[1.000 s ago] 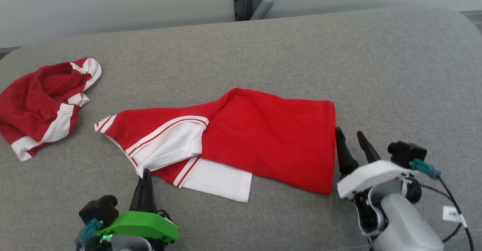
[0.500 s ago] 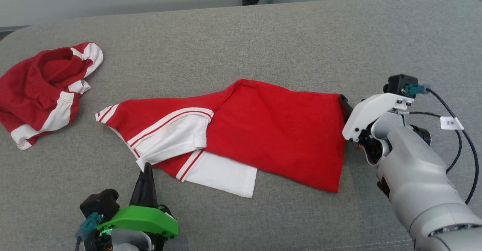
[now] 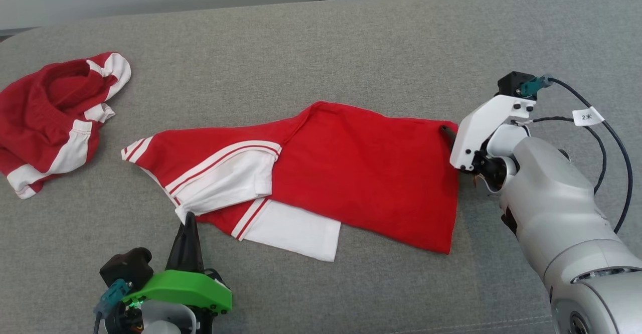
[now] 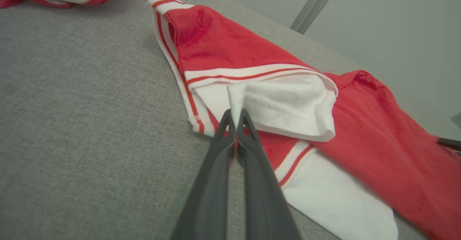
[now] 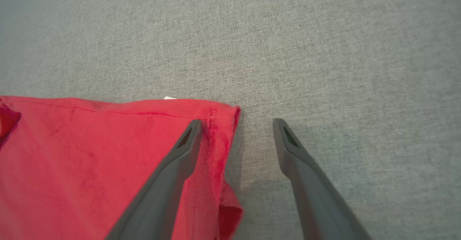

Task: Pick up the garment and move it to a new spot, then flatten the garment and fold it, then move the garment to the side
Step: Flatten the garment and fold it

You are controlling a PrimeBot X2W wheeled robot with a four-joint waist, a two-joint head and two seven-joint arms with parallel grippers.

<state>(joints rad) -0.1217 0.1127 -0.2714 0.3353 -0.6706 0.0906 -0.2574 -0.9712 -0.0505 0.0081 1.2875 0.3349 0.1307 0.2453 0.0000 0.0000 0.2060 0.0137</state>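
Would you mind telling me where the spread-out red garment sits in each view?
Head view: garment across the centre.
Left wrist view: garment from top centre to lower right.
Right wrist view: garment at lower left.
Shared landmark: grey cushion beneath it.

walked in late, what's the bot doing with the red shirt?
The robot is working on a red and white garment spread on the grey cushion. Its left gripper is shut, pinching a white fold at the garment's near left edge. The right gripper is open at the far right corner, one finger over the red hem and the other over bare cushion, gripping nothing yet. A second red and white garment lies crumpled off to the left.
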